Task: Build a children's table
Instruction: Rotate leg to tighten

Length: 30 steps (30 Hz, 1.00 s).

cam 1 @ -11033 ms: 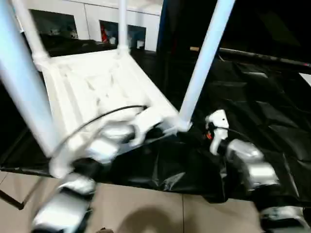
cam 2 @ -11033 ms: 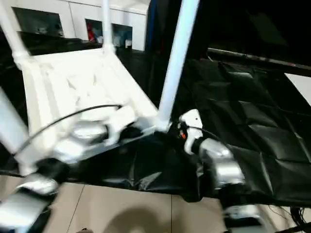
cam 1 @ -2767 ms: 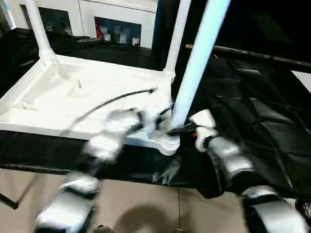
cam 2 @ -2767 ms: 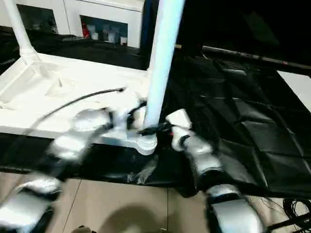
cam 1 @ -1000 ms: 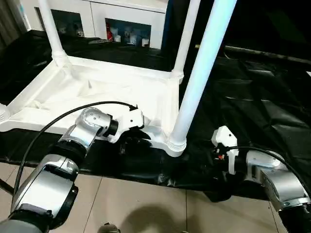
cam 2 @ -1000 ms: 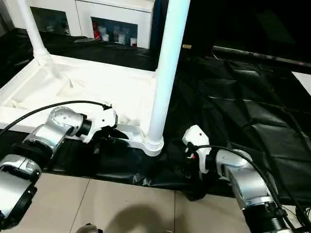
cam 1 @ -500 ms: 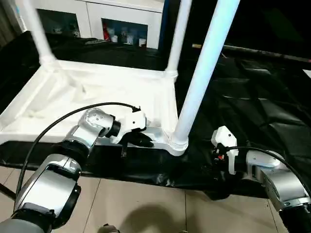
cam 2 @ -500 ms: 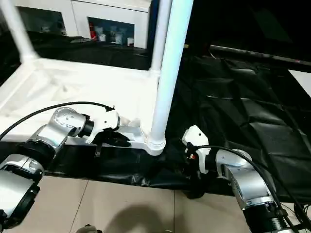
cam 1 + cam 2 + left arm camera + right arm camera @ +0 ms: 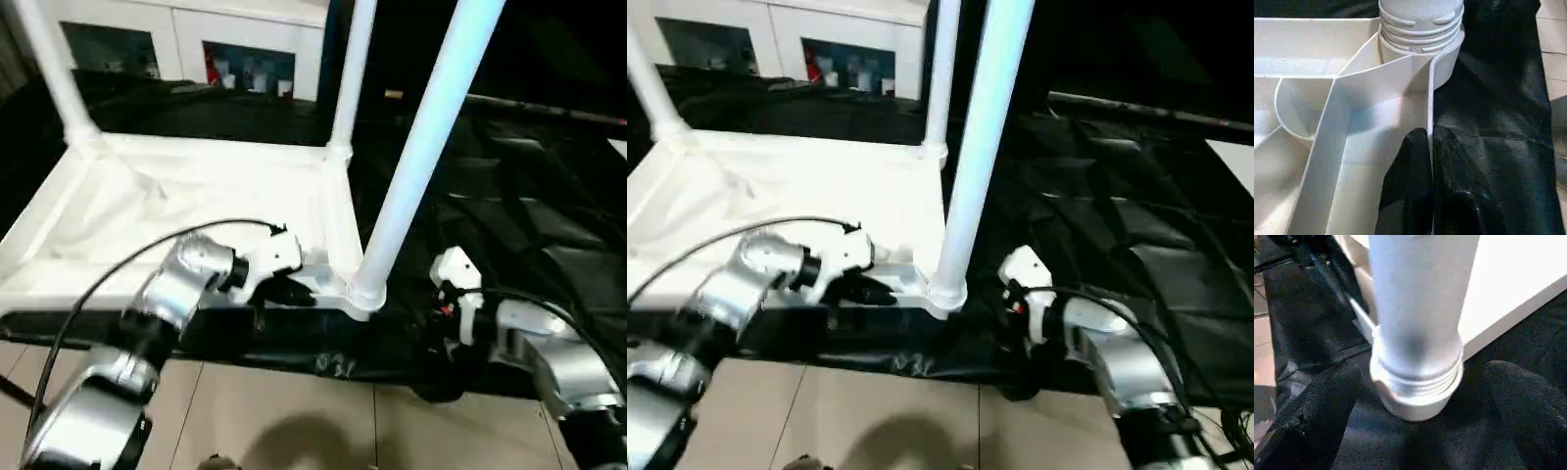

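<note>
The children's table lies upside down, its white tabletop [image 9: 186, 196] on the black cloth with legs pointing up. The near leg [image 9: 423, 157] stands in the corner socket [image 9: 1420, 29] closest to me. My left gripper [image 9: 1429, 147] is shut on the tabletop's thin near rim [image 9: 1430, 98], one black finger on each side, just short of that socket. My right gripper [image 9: 1420, 406] is open, its two fingers [image 9: 1312, 416] standing on either side of the near leg's base [image 9: 1418, 382] without touching it. Two more legs [image 9: 353, 78] rise from the far corners.
The black-draped work table [image 9: 529, 196] stretches off to the right and back. Its front edge runs just below the tabletop, with tiled floor [image 9: 294, 411] beneath. White cabinets [image 9: 196, 39] stand behind. A black cable [image 9: 127, 264] loops over my left forearm.
My left gripper has stayed at about the same place on the near rim. My right gripper has stayed open by the leg's base. The camera has shifted a little.
</note>
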Available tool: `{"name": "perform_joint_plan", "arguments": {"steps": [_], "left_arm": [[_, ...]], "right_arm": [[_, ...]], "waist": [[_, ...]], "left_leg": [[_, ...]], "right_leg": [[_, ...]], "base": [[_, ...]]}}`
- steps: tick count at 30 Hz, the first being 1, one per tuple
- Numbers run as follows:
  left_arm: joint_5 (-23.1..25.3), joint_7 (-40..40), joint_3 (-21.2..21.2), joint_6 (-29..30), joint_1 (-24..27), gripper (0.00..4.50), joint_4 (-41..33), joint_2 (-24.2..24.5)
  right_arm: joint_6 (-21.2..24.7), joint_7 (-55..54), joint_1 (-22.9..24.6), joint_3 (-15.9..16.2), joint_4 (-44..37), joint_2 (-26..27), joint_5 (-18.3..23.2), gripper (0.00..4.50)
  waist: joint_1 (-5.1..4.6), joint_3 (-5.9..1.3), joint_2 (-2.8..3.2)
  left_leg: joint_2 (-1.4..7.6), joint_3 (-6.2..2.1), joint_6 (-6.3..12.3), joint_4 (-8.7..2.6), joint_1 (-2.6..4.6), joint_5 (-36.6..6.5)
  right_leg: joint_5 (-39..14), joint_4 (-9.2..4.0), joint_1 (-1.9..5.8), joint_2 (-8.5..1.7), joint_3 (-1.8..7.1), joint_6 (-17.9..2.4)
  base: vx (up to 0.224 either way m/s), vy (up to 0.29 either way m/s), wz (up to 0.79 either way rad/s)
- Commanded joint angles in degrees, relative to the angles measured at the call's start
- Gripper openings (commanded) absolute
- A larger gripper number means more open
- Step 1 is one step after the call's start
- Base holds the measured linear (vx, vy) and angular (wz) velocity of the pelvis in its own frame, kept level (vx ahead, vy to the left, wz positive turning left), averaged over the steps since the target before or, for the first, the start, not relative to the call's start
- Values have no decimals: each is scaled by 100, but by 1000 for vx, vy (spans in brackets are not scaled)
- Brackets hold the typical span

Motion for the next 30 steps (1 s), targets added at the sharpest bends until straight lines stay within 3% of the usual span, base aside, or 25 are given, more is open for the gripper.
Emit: {"name": "perform_joint_plan", "arguments": {"steps": [1, 4, 11, 27, 30], "left_arm": [[-141, 11, -51, 209, 215, 4, -51, -70], [-116, 43, -51, 298, 266, 4, -183, -39], [-109, 134, -69, 692, 431, 4, -697, 70], [-110, 225, -47, 765, 465, 0, -790, 159], [-131, 219, -30, 769, 472, 0, -792, 172]], "right_arm": [[-19, 10, -110, -77, 63, 29, 93, 450], [10, 95, -165, -8, 123, 56, 85, 450], [-256, 15, -425, 123, 590, 245, -118, 450], [-391, 164, -649, 184, 970, 373, -127, 322], [-433, 195, -664, 155, 993, 387, -80, 316]], "waist": [[20, -359, -62], [12, -369, -57], [-10, -403, -37], [-29, -386, -58], [-30, -386, -63]], "left_leg": [[-32, 43, 160, -371, -4, -1258], [-31, 39, 174, -370, -14, -1207], [-45, 63, 234, -348, -24, -859], [-45, 59, 193, -361, -22, -1025], [-44, 59, 184, -358, -20, -1067]], "right_leg": [[-1710, -509, 252, -379, 199, -951], [-1634, -497, 254, -377, 198, -920], [-772, -410, 270, -345, 199, -1180], [-1067, -441, 270, -352, 200, -1096], [-1170, -451, 266, -358, 202, -1064]], "base": [[0, 0, 0], [0, 0, 0], [0, 0, 0], [0, 0, 0], [0, 0, 0]]}}
